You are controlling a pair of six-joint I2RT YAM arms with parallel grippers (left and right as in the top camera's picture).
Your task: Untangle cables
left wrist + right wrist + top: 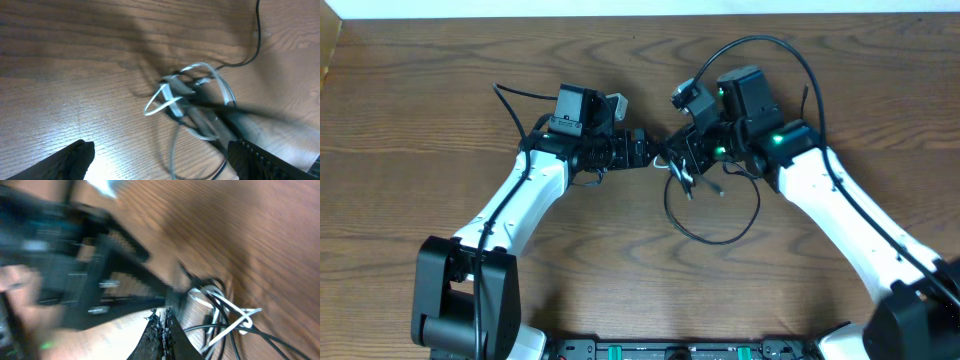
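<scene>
Where the left claw [656, 158] points, cables [683, 182] loop toward the robot [465, 292].

Table [420, 120], under both grippers: brown wood or wood-look top with clear grain, smooth, satin. There is a pale glare patch just ahead of the left gripper fingers [75, 157]. Those fingers are black, matt and plastic-like, with a finely toothed edge. Right gripper fingers [162, 330]: black, matt, rough jagged texture along the seam, blurred. White cable [160, 100], ahead of the left fingers: smooth plastic jacket, slight gloss. Black cables [720, 238], looping out beside the right gripper [683, 170]: thin, smooth, rubbery, low sheen. Arm shells [525, 200], behind each gripper: white, smooth, glossy plastic. Wrist housings [575, 110]: black, matt plastic.
</scene>
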